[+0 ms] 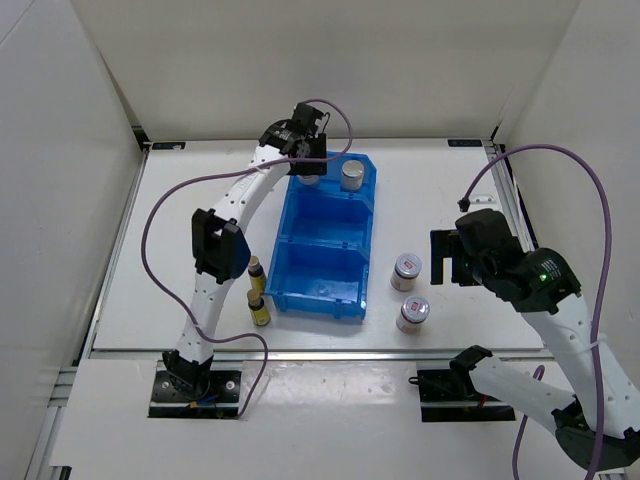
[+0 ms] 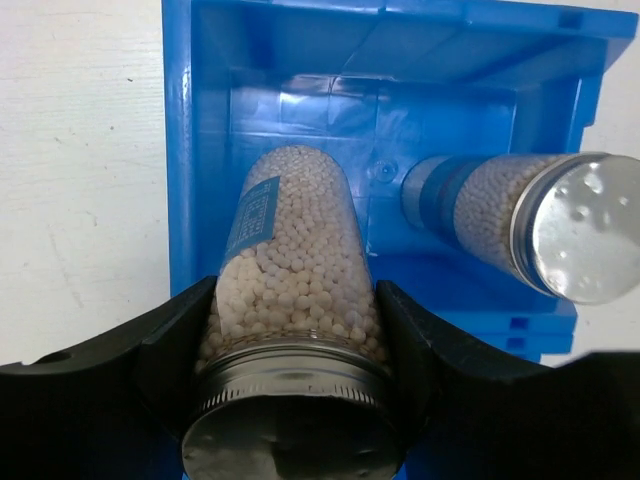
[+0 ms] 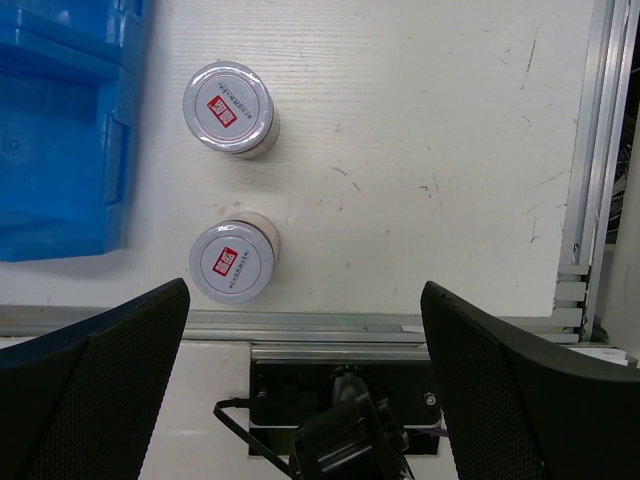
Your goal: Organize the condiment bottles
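My left gripper [image 1: 305, 158] is shut on a tall silver-capped shaker [image 2: 290, 230] full of white beads, holding it upright inside the far compartment of the blue bin [image 1: 318, 272]. A second silver-capped shaker [image 1: 352, 175] stands in the same compartment, to the right [image 2: 520, 225]. Two short jars with red-marked pale lids [image 3: 228, 108] [image 3: 232, 262] stand on the table right of the bin. Two tiny amber bottles [image 1: 256, 274] [image 1: 260, 307] stand left of it. My right gripper [image 3: 305, 300] is open with nothing in it, hovering right of the jars.
The bin's middle and near compartments hold nothing. An aluminium rail [image 3: 590, 150] runs along the table's right edge and another along the near edge [image 3: 400, 322]. White walls enclose the table on three sides.
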`<state>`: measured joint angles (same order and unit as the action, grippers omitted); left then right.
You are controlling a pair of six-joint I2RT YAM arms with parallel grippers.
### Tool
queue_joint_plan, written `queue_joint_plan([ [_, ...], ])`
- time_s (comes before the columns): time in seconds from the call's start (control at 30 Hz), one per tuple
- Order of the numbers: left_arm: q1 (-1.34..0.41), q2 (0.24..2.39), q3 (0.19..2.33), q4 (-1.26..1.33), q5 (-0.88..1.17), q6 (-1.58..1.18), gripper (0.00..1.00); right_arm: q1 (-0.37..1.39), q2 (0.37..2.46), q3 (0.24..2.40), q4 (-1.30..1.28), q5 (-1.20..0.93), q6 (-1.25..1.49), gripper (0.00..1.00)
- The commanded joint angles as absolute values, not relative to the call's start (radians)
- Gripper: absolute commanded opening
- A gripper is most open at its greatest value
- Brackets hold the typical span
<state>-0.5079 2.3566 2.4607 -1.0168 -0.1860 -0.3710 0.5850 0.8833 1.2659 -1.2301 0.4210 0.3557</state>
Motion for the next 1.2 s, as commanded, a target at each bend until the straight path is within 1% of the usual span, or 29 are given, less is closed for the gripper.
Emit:
queue_joint_plan([
  [0.0,-0.508,2.322,2.448,-0.979,-0.163,-0.383,0.11,0.589,0.876,1.269,-1.235,0.443,0.371,1.0],
  [0.07,-0.508,2.322,2.448,-0.979,-0.163,-0.383,0.12,0.589,0.876,1.269,-1.235,0.443,0.371,1.0],
  [0.13,-0.508,2.344,2.448,-0.979,-0.152,-0.373,0.22,0.589,0.876,1.269,-1.235,0.443,0.371,1.0],
  [0.17,-0.508,2.344,2.448,-0.979,-0.152,-0.373,0.39,0.589,0.876,1.269,-1.235,0.443,0.371,1.0],
  [0.23,-0.508,2.355,2.457,-0.979,-0.127,-0.373,0.59,0.589,0.876,1.269,-1.235,0.443,0.371,1.0],
  [0.27,-0.508,2.365,2.457,-0.979,-0.112,-0.373,0.8,0.589,0.876,1.269,-1.235,0.443,0.371,1.0],
  [0.33,-0.508,2.375,2.457,-0.979,-0.101,-0.373,0.96,0.589,0.876,1.269,-1.235,0.443,0.371,1.0],
  [0.37,-0.508,2.375,2.457,-0.979,-0.101,-0.373,1.0,0.589,0.876,1.269,-1.235,0.443,0.371,1.0],
  [0.47,-0.508,2.365,2.457,-0.979,-0.101,-0.382,1.0,0.589,0.876,1.269,-1.244,0.443,0.371,1.0],
  [0.7,-0.508,2.202,2.448,-0.979,-0.133,-0.373,1.0,0.589,0.876,1.269,-1.244,0.443,0.371,1.0],
  [0.93,-0.554,1.978,2.228,-0.979,-0.207,-0.353,1.0,0.598,0.876,1.269,-1.244,0.453,0.371,1.0],
  [1.17,-0.586,1.852,2.002,-0.979,-0.219,-0.367,1.0,0.598,0.885,1.241,-1.209,0.384,0.402,1.0],
])
